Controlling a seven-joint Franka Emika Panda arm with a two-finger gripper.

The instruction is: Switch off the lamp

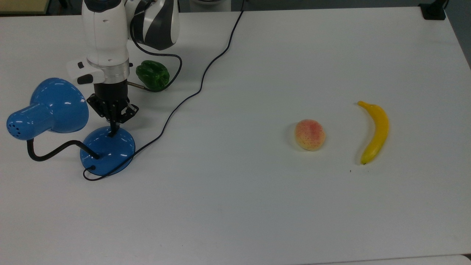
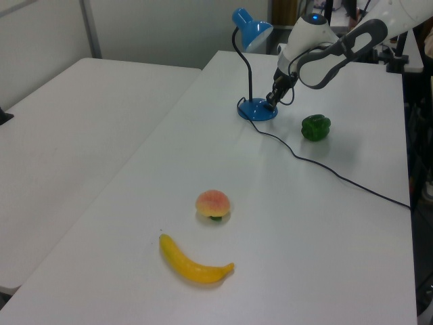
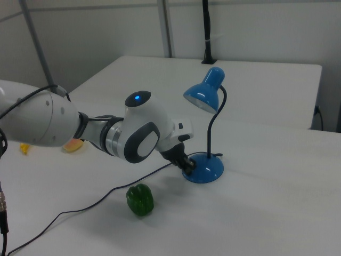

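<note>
The blue lamp stands at the top view's left, with its bell shade over a black gooseneck and a domed base. No glow comes from the shade and no light pool lies on the table. My gripper is shut, pointing down, with its joined tips touching the top of the base on the side away from the gooseneck. The left view shows the gripper at the base's right edge. In the right view the gripper meets the base from the right view's left.
A green pepper lies just right of the arm's wrist in the top view. The lamp's black cord runs from the base across the table to the far edge. A peach and a banana lie far off at the top view's right.
</note>
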